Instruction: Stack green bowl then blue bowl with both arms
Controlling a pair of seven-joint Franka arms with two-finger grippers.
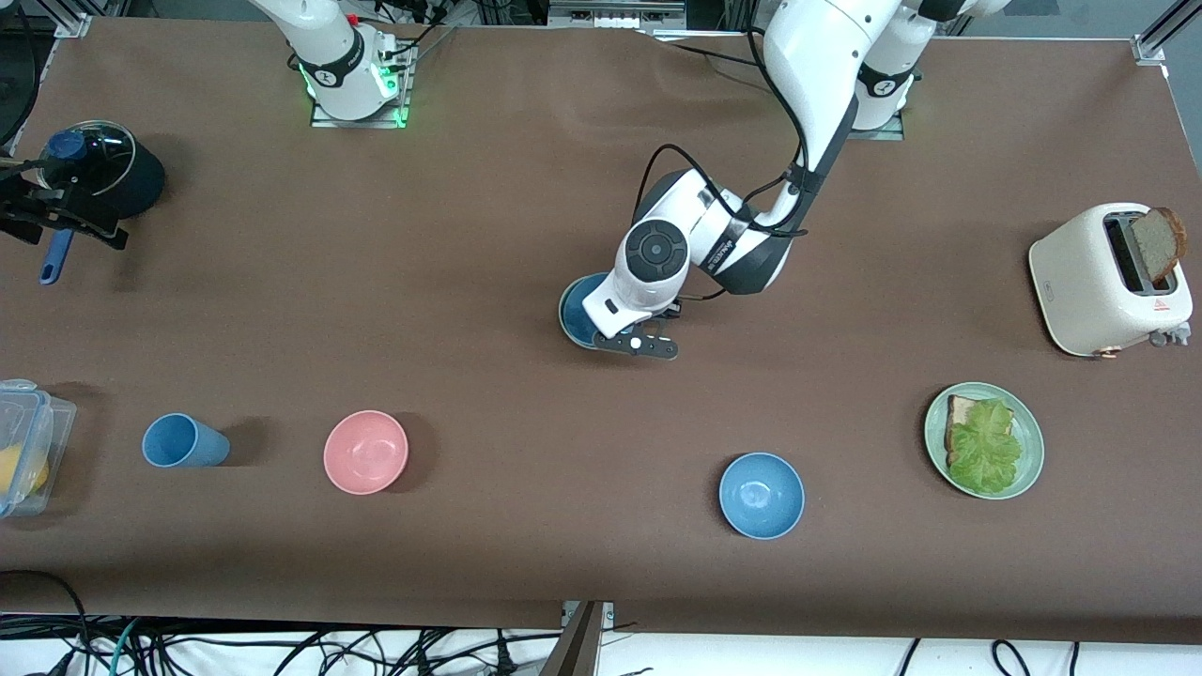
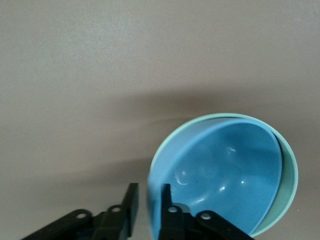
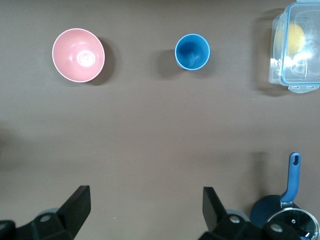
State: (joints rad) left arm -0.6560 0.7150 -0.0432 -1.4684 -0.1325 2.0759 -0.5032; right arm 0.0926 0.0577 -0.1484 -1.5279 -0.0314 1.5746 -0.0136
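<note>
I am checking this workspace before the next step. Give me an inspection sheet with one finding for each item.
Surface: brown table, flat, no spills seen.
Job's things: blue bowl sits tilted inside green bowl, mid-table.
Clutter: pink bowl, sky-blue bowl, blue cup, plate with bread and lettuce, toaster holding a bread slice, lidded pot, clear box.
Grippers: left gripper is at the blue bowl's rim; right gripper is open and waits beside the pot.
Cables: black cables run along the left arm; loose cables lie below the table's edge.
Surroundings: metal frame parts and equipment beyond the table's back edge, a white surface below its front edge.
</note>
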